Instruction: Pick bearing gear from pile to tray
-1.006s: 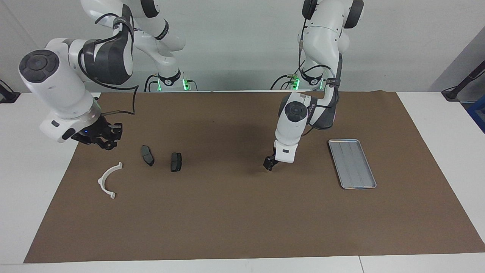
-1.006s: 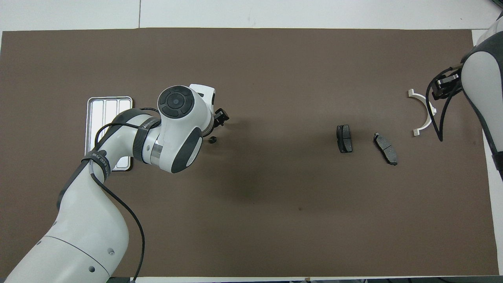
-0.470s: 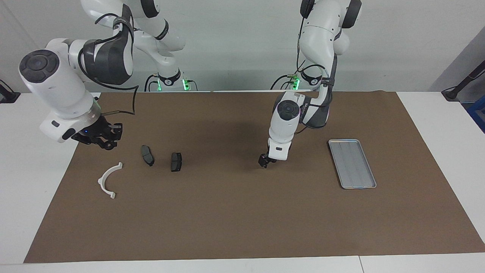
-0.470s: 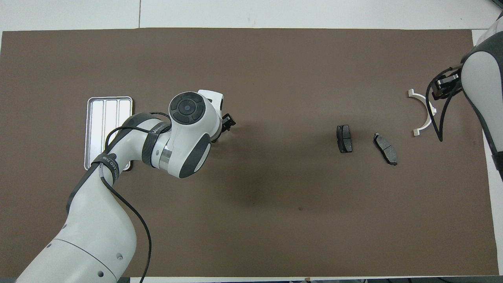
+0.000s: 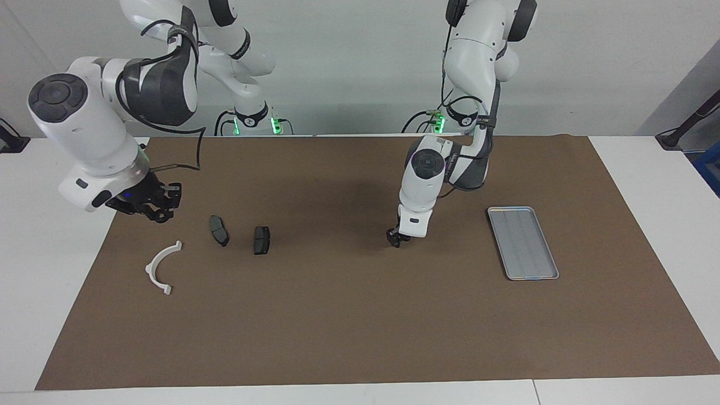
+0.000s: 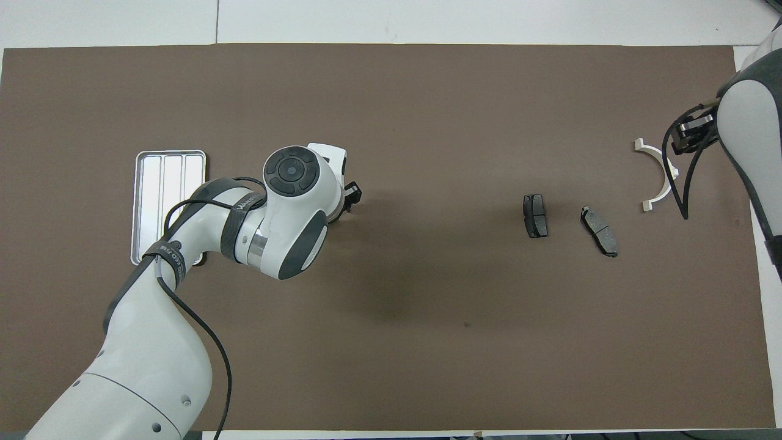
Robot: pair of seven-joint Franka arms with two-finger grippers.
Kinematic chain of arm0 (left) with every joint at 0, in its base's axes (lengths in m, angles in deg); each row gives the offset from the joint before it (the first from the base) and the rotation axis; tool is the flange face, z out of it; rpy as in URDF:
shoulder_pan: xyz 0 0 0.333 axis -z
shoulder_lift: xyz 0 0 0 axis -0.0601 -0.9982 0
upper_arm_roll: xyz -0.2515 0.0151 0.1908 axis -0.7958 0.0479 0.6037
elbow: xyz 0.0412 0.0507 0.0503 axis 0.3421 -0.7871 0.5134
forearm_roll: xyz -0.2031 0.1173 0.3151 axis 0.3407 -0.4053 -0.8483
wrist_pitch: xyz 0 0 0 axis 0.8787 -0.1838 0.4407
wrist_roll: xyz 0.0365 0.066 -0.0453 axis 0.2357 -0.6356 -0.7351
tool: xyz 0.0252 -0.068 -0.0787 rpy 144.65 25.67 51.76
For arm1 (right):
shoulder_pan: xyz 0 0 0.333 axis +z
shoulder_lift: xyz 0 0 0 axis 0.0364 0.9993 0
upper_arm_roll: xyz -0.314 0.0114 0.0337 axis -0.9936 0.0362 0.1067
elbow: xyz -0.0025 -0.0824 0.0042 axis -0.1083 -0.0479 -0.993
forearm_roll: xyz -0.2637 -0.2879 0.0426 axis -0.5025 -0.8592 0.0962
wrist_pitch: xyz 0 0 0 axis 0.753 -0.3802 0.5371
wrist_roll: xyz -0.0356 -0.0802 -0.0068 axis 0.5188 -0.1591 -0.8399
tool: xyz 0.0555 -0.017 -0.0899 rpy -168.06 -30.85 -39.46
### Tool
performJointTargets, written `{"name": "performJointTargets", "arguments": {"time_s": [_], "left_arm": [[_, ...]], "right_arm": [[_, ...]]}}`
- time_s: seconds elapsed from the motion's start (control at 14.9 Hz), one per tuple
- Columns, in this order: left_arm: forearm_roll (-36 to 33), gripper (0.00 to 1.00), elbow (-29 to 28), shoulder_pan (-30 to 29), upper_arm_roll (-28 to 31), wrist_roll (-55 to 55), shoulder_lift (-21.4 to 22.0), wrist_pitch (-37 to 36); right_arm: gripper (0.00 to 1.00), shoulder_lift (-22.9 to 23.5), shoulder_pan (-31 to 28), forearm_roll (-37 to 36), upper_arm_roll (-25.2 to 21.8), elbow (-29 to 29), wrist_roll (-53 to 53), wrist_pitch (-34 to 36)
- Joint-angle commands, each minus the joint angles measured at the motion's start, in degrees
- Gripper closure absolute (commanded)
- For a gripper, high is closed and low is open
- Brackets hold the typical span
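One camera looks down from high across the surface toward the robots; another looks steeply down from above them. Both share the flat brown mat (image 5: 349, 315) (image 6: 391, 91), half a turn apart.

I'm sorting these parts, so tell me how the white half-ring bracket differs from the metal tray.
The white half-ring bracket is a thin open arc; the tray is a flat silver rectangle with a low rim. The bracket is much smaller. It lies toward the right arm's end of the table, the tray toward the left arm's. Both lie flat on the brown mat.
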Motion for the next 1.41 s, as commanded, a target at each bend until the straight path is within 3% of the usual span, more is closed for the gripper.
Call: {"name": "performJointTargets", "arguments": {"time_s": [0.0, 0.27, 0.54, 0.74, 0.94, 1.14, 1.34], "left_arm": [[0.24, 1.0, -2.54, 0.8, 0.9, -0.51, 1.45, -1.92], [0.15, 1.0, -0.08, -1.21, 2.04, 1.16, 2.23, -6.31], [0.15, 1.0, -0.69, -14.28, 1.95, 20.01, 8.65, -13.43], [0.15, 1.0, -0.69, -22.99, 1.95, 33.12, 9.09, -12.93], [0.15, 1.0, -1.56, -26.79, 2.04, 37.9, 8.66, -8.2], [0.06, 1.0, -1.84, -28.03, 2.04, 38.08, 6.03, -3.0], [0.06, 1.0, -2.71, -28.9, 2.04, 38.6, 4.97, -0.62]], "right_arm": [[1.0, -0.91, -0.73, -0.78, 0.52, -1.37, -1.68, -1.26], [1.0, -0.91, -0.73, -0.78, 0.43, -1.37, -1.68, -1.35], [1.0, -0.91, -0.73, -0.78, 0.43, -1.37, -1.94, -1.35], [1.0, -0.91, -0.73, -0.78, 0.52, -1.28, -1.85, -1.26], [1.0, -1.0, 0.59, -0.07, 0.87, -0.76, 0.85, -0.3], [1.0, -1.09, 6.81, 2.8, 0.87, -0.41, 14.35, 2.42], [1.0, -1.26, 15.67, 7.3, 0.87, -0.49, 35.25, 1.65]]}}
